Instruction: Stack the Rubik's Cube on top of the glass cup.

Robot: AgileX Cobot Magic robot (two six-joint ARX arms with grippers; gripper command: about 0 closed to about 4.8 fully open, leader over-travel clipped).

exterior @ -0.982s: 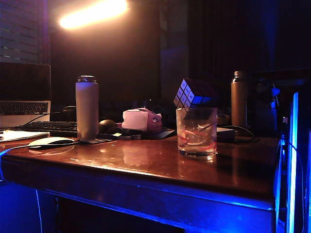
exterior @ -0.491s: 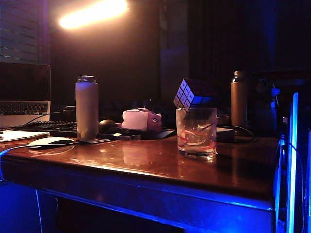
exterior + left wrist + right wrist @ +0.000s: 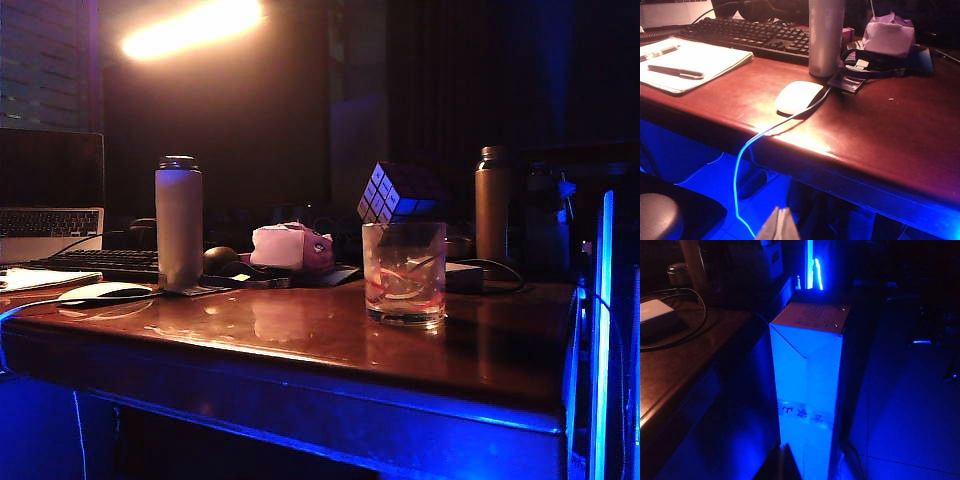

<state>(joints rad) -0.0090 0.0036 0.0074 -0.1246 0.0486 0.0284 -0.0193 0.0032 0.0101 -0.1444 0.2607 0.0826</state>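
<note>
The Rubik's Cube [image 3: 393, 192] rests tilted on the rim of the glass cup [image 3: 404, 272], which stands on the brown table [image 3: 300, 340] right of centre in the exterior view. Neither gripper shows in that view. In the left wrist view my left gripper [image 3: 780, 223] is raised out past the table's front edge, over the blue-lit floor, its fingers pressed together and holding nothing. My right gripper [image 3: 783, 460] is shut and empty too, above table height beside the table's right end, in front of a tall blue-lit box [image 3: 807, 390]. Cube and cup are out of both wrist views.
A tall pale bottle [image 3: 179, 222] stands at the left with a white mouse [image 3: 799, 97] and its glowing cable, a keyboard [image 3: 747, 34], a notepad [image 3: 687, 61] with pens and a laptop [image 3: 50, 190]. A pink bundle [image 3: 290, 246] lies mid-table. A dark metal bottle [image 3: 492, 205] stands behind the cup.
</note>
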